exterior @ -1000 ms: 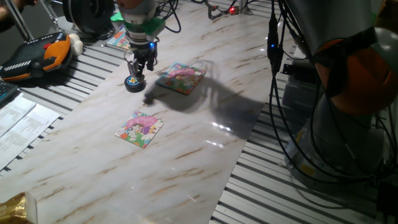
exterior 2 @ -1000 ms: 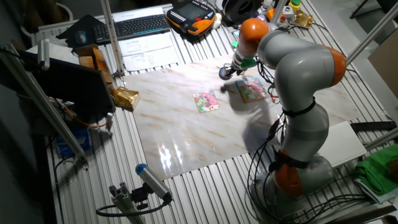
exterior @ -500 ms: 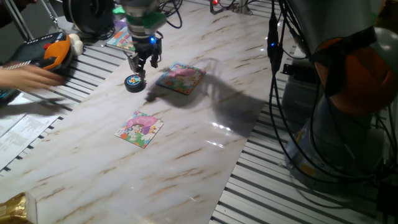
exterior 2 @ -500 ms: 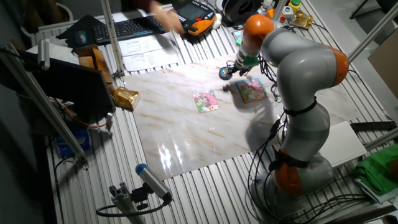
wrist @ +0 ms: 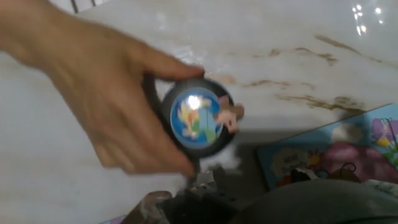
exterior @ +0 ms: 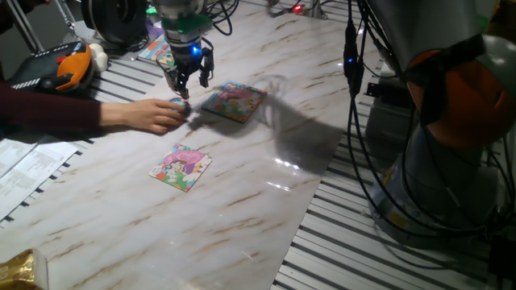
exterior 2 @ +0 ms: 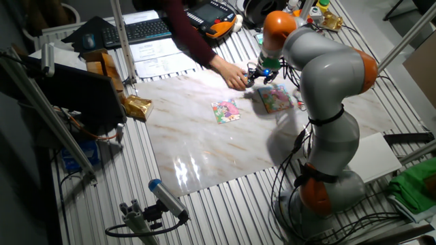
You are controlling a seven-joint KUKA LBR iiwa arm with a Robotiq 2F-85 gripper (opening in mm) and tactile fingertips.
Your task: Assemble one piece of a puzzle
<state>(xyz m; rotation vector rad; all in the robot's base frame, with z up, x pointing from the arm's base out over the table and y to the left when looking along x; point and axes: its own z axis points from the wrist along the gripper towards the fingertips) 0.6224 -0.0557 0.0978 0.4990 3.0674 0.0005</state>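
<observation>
The gripper (exterior: pixel 187 83) hangs just above the desk (exterior: pixel 266 161), its fingers slightly parted; nothing sits between them. Below it a person's hand (wrist: pixel 106 106) grips one black round disc (wrist: pixel 196 122) with a colourful top. One small pinkish piece (wrist: pixel 229 116) lies at the disc's rim, touching it, on the side towards the nearer board. Two puzzle boards lie on the desk: one (exterior: pixel 235 101) just beside the gripper, the other (exterior: pixel 181 167) well apart from it.

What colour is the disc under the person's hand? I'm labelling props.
Black rim, blue face with a yellow-green picture: the disc, clearest in the hand view, gripped by the hand.
</observation>
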